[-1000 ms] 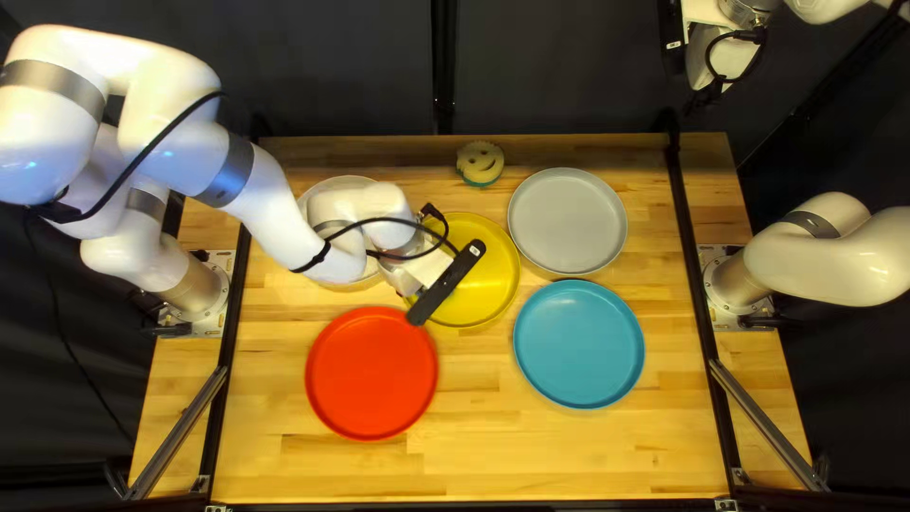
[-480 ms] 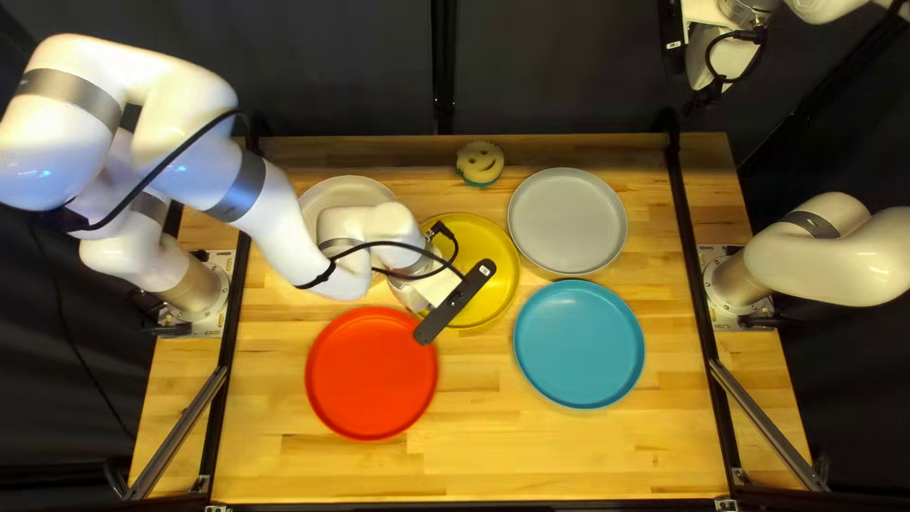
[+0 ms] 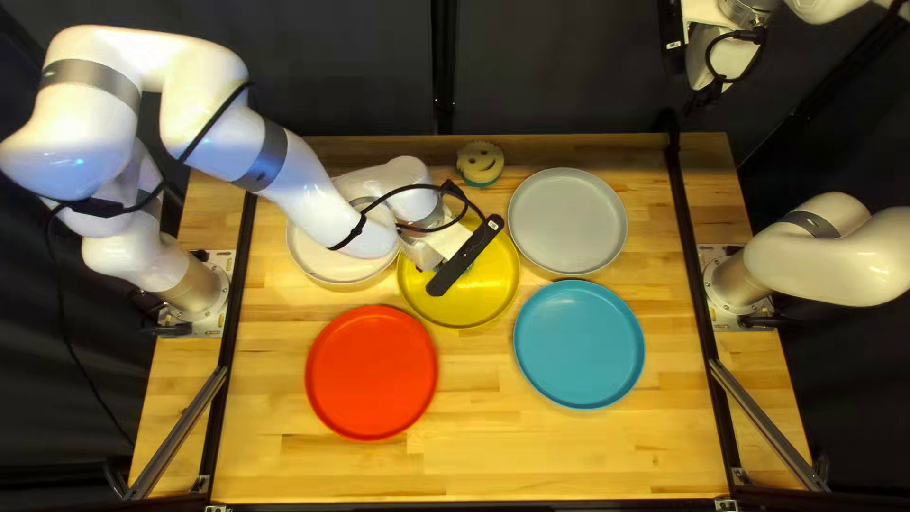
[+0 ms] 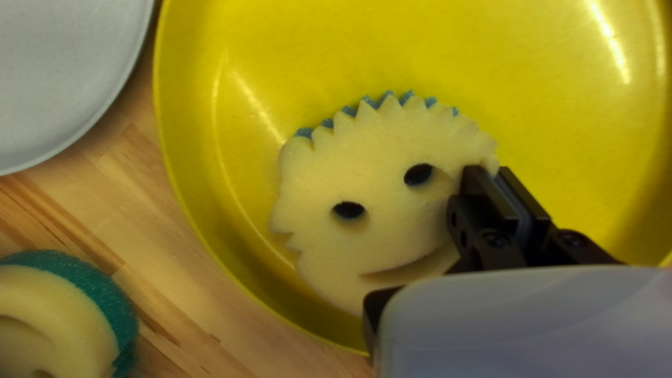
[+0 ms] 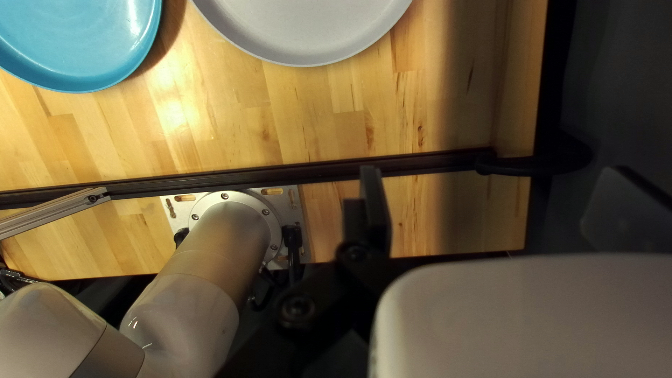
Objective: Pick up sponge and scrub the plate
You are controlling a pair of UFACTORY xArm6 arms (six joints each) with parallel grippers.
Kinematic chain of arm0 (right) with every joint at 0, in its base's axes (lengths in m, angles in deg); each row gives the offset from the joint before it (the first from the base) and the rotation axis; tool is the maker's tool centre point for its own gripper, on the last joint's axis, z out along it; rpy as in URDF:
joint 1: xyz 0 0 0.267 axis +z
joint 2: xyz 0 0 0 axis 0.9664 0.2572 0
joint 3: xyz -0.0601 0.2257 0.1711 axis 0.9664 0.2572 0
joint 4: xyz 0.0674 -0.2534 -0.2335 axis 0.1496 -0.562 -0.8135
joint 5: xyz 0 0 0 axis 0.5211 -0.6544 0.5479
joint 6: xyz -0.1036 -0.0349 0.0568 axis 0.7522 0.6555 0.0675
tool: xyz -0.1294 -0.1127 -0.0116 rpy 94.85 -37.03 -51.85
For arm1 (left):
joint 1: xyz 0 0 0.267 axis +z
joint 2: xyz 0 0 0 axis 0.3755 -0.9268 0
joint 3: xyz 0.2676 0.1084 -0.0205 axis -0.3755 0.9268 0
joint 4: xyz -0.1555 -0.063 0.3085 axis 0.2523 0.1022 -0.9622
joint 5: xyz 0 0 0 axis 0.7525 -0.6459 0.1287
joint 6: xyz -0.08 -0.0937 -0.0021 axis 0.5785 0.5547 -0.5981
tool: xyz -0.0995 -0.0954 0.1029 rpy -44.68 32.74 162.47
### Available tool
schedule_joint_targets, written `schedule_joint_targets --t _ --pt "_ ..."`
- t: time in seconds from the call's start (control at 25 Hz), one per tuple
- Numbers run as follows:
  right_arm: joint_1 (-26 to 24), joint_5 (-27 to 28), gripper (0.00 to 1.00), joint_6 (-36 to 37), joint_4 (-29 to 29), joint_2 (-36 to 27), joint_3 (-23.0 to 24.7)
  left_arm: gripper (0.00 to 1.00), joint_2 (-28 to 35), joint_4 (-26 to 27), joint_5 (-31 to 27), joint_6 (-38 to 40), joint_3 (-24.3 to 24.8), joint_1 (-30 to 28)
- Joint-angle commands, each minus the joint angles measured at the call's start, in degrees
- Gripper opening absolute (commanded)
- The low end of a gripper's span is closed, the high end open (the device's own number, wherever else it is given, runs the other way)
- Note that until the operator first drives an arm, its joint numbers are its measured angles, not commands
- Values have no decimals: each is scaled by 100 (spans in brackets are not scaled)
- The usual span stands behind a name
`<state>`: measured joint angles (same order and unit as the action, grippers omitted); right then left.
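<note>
Top left view is showing my left arm (image 3: 318, 194) reaching in from the left, passing over a cream plate (image 3: 318, 264) that is lying beyond the red plate (image 3: 372, 373), which is sitting nearer. Just right of these, my left gripper (image 4: 493, 171) is working over the yellow plate (image 4: 210, 161). Its jaws are standing almost together and seem to be pinching the right edge of the smiling sponge (image 4: 378, 175), creasing it beside one eye. That sponge is lying inside the yellow plate with its blue side facing down; whether it is pressing on the plate I cannot tell. A second sponge (image 3: 480, 162) is resting at the far edge of the tabletop. Further right, the grey plate (image 3: 567, 220) is lying far and the blue plate (image 3: 579, 344) near. Rightmost, my right gripper (image 5: 497, 185) is waiting with its jaws wide apart, holding nothing.

The pick-up is looking done, and the scrubbing is probably under way or just beginning. No dirt is showing, so how much scrubbing is left I cannot judge.
</note>
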<state>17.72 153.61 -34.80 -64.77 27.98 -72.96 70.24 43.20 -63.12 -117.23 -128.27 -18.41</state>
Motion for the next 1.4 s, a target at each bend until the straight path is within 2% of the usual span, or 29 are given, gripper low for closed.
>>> schedule_joint_targets --t 0.04,0.2,0.48,0.92,1.2,1.4 --pt "0 0 100 0 0 0 0 0 71 -172 108 398 69 -358" --pt "0 0 100 0 0 0 0 0 66 -261 314 717 169 -708" --pt "0 0 100 0 0 0 0 0 49 -351 455 950 214 -947" --pt "0 0 100 0 0 0 0 0 -434 50 151 -108 -381 -153" --pt "0 0 100 0 0 0 0 0 -527 -198 -155 56 -817 -117" --pt "0 0 100 0 0 0 0 0 -442 -314 -2 348 -683 -392"
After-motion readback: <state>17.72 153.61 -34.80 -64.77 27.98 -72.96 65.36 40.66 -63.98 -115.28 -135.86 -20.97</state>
